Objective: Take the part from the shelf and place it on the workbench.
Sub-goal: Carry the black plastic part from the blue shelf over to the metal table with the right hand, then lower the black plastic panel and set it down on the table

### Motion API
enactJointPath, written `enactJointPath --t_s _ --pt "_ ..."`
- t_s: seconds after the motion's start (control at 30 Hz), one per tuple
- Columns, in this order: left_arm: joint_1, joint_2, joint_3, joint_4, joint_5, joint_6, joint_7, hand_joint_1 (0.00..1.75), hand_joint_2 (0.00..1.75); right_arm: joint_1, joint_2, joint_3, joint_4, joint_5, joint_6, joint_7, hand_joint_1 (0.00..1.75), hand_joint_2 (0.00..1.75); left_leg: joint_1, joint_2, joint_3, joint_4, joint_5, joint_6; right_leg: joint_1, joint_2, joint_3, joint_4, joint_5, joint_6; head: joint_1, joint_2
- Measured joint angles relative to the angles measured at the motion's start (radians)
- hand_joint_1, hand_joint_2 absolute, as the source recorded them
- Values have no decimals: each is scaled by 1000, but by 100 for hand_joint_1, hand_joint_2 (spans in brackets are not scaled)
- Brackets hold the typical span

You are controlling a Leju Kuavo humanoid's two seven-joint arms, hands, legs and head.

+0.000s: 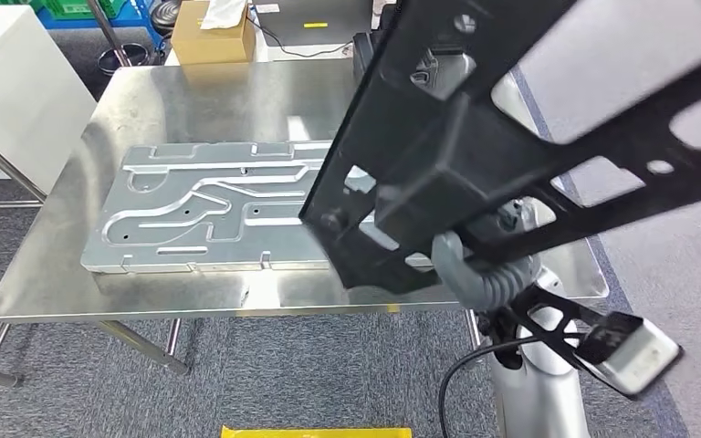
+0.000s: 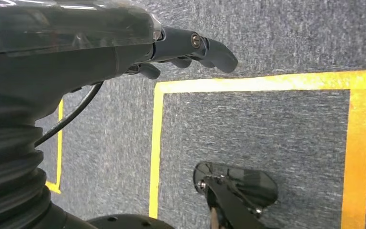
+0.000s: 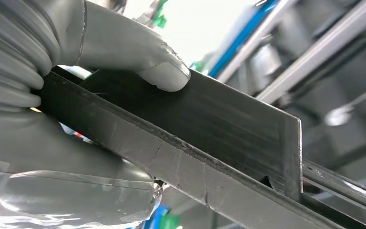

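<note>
Black frame part fills my near view, gripped in my right hand, thumb pressed on its flat face, held tilted above the worktop where a stamped metal panel lies. My left hand hangs over the carpet, fingers stretched out, holding nothing.

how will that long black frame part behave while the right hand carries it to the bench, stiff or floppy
Probably stiff: the black frame part holds straight though the right hand grips it at one spot. With its many cut-outs it may be light for its size. Being long, it could swing or twist in the grip, and might clip the metal plate when lowered.
</note>
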Motion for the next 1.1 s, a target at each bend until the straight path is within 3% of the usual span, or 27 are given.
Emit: enactJointPath --t_s 0.07,0.13,0.23,0.3,0.33,0.4,0.43,0.47,0.5,0.53,0.6,0.63,0.67,0.8,0.87,0.93,0.97,1.0,1.03,1.1 --pt "1 0 2 0 1 -2 -2 0 175 -33 -9 -2 8 22 -21 18 175 175 1 1 46 -127 84 3 -1 1 8 2 -6 5 0 0" --pt "0 -2 5 0 3 -4 -5 0 175 -77 -21 -3 15 32 -33 38 175 175 -2 1 90 -236 129 10 2 2 9 6 -10 14 0 0" --pt "0 -8 7 0 6 -7 -8 0 175 -151 -44 -4 26 41 -40 80 175 175 -6 0 97 -261 130 28 4 2 5 5 -9 29 1 0" --pt "0 -12 8 0 6 -8 -9 0 175 -203 -59 -4 34 49 -43 111 175 175 -4 0 99 -268 134 42 2 1 -1 23 -24 39 1 0" --pt "-1 -14 10 0 6 -8 -10 0 175 -231 -67 -4 40 54 -44 126 175 175 -3 1 101 -272 136 49 1 0 -17 60 -46 43 2 0" --pt "-3 -17 12 0 7 -10 -11 0 175 -291 -86 -2 64 70 -45 161 175 175 -4 1 102 -272 136 57 0 -1 -82 189 -107 48 2 0" --pt "-4 -18 13 0 8 -12 -12 0 175 -322 -96 -2 82 80 -46 181 175 175 -5 2 102 -271 135 58 0 -1 -116 254 -127 49 3 0" --pt "-4 -20 14 0 8 -13 -13 0 175 -354 -105 0 106 92 -47 201 175 175 -5 1 103 -271 134 59 0 -1 -139 291 -131 50 3 0" --pt "-4 -22 15 0 9 -13 -13 0 175 -386 -115 2 133 106 -50 222 175 175 -6 1 104 -270 133 59 0 -2 -143 290 -114 49 3 0" --pt "-4 -24 16 0 9 -13 -13 0 175 -420 -125 4 162 123 -55 244 175 175 -6 0 106 -269 132 59 0 -2 -127 247 -80 47 3 0" --pt "-4 -29 19 0 9 -13 -13 0 175 -495 -144 10 228 164 -70 283 175 175 -8 -3 109 -266 126 55 3 -2 -67 109 -7 39 3 0" --pt "-4 -31 21 0 9 -13 -13 0 175 -534 -152 14 264 189 -82 300 175 175 -10 -3 109 -264 124 52 5 -1 -43 54 13 35 3 0" --pt "-4 -32 22 0 8 -13 -14 0 175 -571 -159 19 302 217 -97 316 175 175 -12 -3 107 -263 122 48 7 0 -31 24 19 33 2 0" --pt "-5 -35 23 0 7 -15 -15 0 175 -697 -184 46 470 329 -149 371 175 175 -11 -2 101 -248 108 28 4 -1 -24 6 17 17 2 0" --pt "-5 -36 23 0 6 -17 -16 0 175 -762 -191 60 567 369 -172 387 175 175 -8 -1 62 -165 62 16 0 -3 -21 1 18 8 0 0" --pt "-5 -37 23 0 6 -20 -17 0 175 -820 -194 77 666 415 -196 403 175 175 -4 0 -8 -27 8 8 0 -3 -20 1 16 5 -1 0" --pt "-5 -37 23 0 6 -21 -17 0 175 -844 -195 86 718 441 -206 411 175 175 -2 0 -35 18 0 5 1 -2 -18 1 15 4 0 0" --pt "-4 -38 23 0 6 -23 -17 0 175 -866 -196 97 768 468 -215 420 175 175 -1 0 -45 27 13 4 1 -2 -16 2 13 4 0 0" --pt "-5 -38 23 0 6 -24 -18 0 175 -887 -197 107 816 495 -224 429 175 175 0 0 -36 -6 45 4 1 -2 -13 3 10 6 0 0" --pt "-5 -39 23 0 6 -25 -18 0 175 -936 -198 133 911 548 -247 446 175 175 0 0 18 -141 124 10 1 -1 -8 7 3 11 0 0"
